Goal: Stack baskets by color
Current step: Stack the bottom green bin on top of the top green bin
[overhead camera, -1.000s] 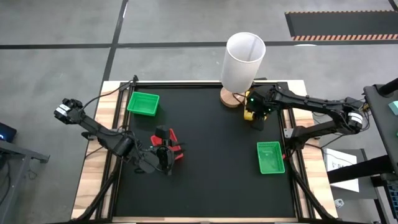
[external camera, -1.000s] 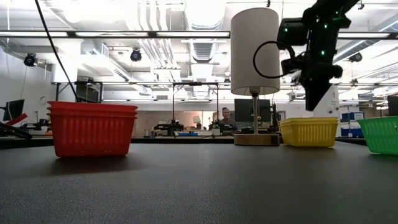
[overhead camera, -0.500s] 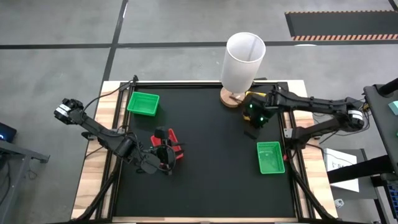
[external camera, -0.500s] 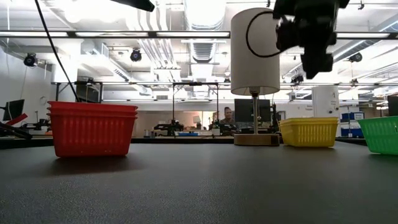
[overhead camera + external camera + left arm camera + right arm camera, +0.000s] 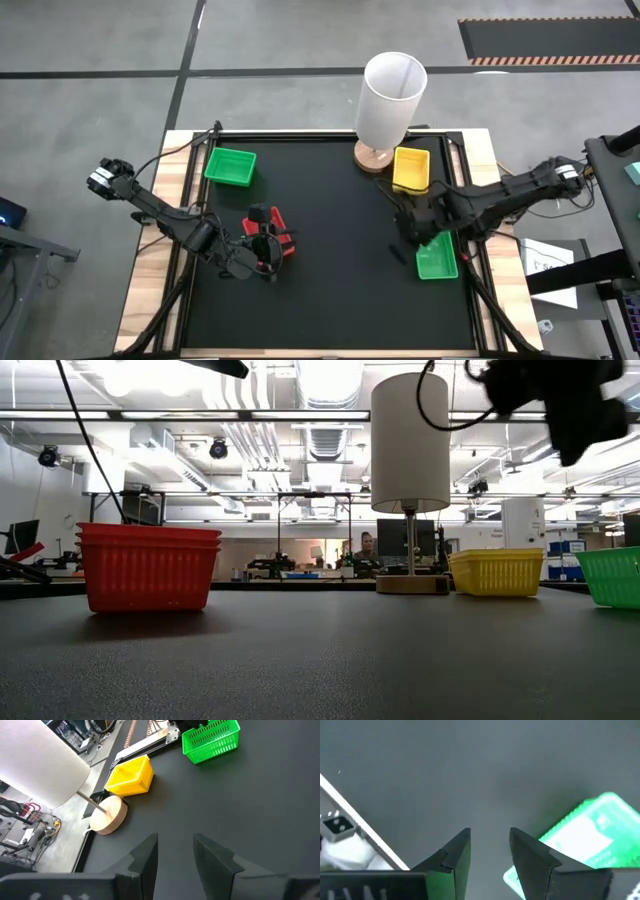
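From above, the black bench (image 5: 330, 290) carries the sorted piles. A red stack (image 5: 276, 232) sits at the left arm's side, with the left end effector (image 5: 262, 252) resting right next to it. A yellow stack (image 5: 411, 168) lies just beside the white cylinder (image 5: 390, 98). One green basket (image 5: 230, 166) waits in the far left corner and another green basket (image 5: 436, 254) on the right, so green is probably the colour left to join. The right end effector (image 5: 404, 232) hovers at that right green basket's inner edge, likely lining up a pickup.

At bench height, red (image 5: 148, 565), yellow (image 5: 496, 572) and green (image 5: 612, 575) stand well apart.

The left wrist view shows its fingers (image 5: 146, 857) parted around nothing.

The right wrist view shows its fingers (image 5: 454, 851) likewise spread and empty above bare bench, the green basket (image 5: 585, 837) off to the right.
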